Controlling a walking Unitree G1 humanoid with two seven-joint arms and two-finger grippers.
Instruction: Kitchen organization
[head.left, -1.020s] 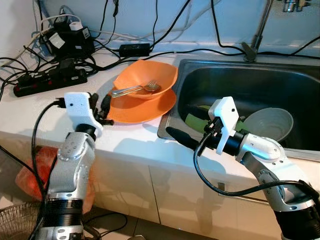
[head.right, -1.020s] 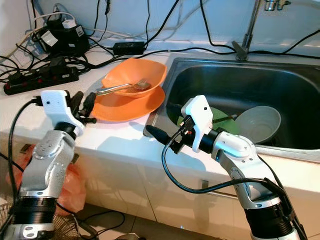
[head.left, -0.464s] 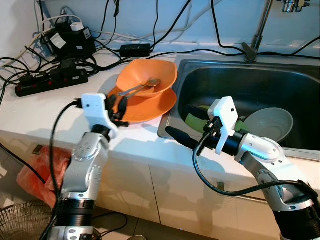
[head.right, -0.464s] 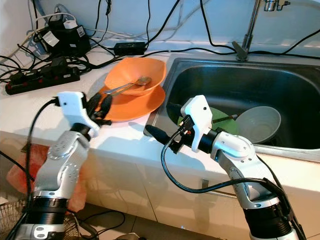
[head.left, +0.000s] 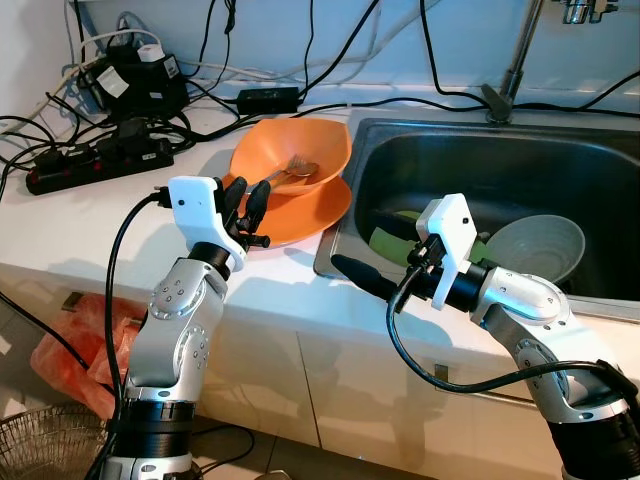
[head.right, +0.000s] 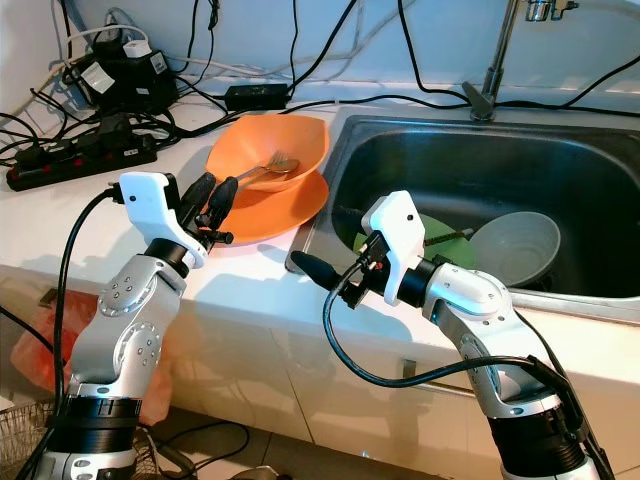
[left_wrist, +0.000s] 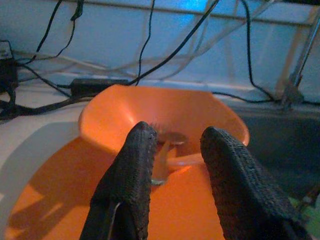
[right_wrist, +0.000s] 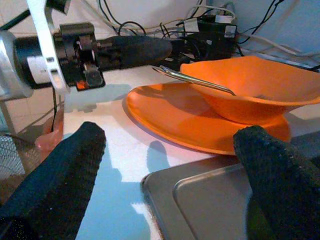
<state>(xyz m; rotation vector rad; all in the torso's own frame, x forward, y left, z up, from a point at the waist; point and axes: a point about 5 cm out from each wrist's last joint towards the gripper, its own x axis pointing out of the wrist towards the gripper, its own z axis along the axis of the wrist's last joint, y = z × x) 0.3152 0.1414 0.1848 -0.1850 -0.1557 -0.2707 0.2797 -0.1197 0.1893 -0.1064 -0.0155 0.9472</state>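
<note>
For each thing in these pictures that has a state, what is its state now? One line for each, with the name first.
Left gripper: open, fingers on either side of the fork handle, above the plate.
Right gripper: open, at the sink's front edge, holding nothing.
Orange bowl: upright, tilted, resting on the orange plate.
Fork: lying in the bowl, handle sticking out over the rim.
Sink: holding a pale bowl and a green dish.

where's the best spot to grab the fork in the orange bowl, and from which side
Probably the handle end of the fork: it sticks out past the rim of the bowl on the robot's left, raised off the plate, while the tines lie down inside. Come from the left, where the open left claw already has a finger on each side of the handle in the left wrist view.
</note>
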